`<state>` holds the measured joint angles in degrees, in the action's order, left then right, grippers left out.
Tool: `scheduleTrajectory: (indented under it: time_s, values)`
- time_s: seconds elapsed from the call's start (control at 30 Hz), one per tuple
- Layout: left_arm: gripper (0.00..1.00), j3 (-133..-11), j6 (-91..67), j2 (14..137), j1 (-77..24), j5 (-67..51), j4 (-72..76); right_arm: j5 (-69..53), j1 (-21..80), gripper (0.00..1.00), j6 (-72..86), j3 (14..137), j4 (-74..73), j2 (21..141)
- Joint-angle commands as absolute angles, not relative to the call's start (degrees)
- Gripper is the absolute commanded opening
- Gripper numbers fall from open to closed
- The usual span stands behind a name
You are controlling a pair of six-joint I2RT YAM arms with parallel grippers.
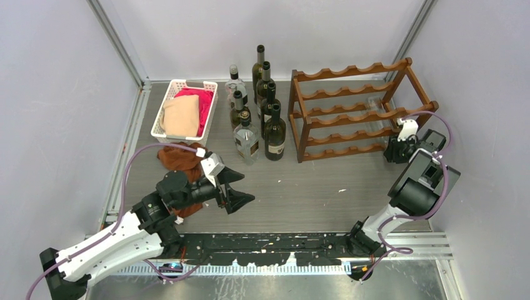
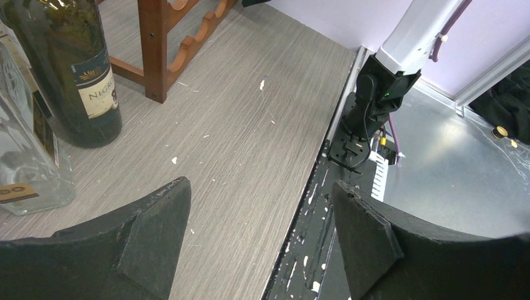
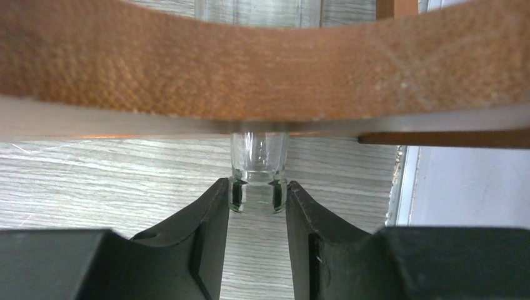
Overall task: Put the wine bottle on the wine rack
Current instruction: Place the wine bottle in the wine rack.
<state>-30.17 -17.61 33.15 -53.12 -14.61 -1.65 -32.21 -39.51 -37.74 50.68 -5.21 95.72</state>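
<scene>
Pale lilac walls close in a grey wood-grain table. At far left a white basket holds folded cloths, well apart from the work. In front of it the left gripper hangs over bare tabletop with its jaws spread wide and nothing between them, probably parked there to leave the rack side free. Further right a cluster of standing bottles waits just beside the wine rack, close enough for later picks.

At the rack's right end a clear wine bottle lies on its side. Its body sits behind a scalloped rail and its neck pokes out beneath that rail; which tier it is cannot be told for sure. The right gripper is closed narrowly on the bottle's mouth, both fingers touching the glass lip. Gripping the neck would let the wider body go between the rails first and settle into a scallop. The placing looks nearly done, with only the release left.
</scene>
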Motion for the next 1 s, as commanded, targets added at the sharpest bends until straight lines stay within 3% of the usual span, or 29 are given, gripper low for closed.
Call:
scheduleTrajectory:
  time_s: [0.0,0.13,0.53,0.97]
  values:
    - [0.82,-30.82,-17.66,33.51,-53.0,-15.43,3.08,-33.74,-38.2,0.06,-35.72,53.68,-3.05,95.67]
    - [0.83,-30.87,-17.92,33.36,-53.0,-15.5,3.08,-32.66,-37.35,0.2,-33.69,53.79,-0.99,95.71]
    - [0.85,-31.29,-19.9,30.59,-53.0,-14.99,2.54,-27.48,-37.33,0.97,-34.68,51.45,-6.56,87.22]
    - [0.94,-39.58,-25.89,30.08,-53.0,-9.84,-10.59,-29.06,-38.41,1.0,-45.04,53.22,-40.31,63.56]
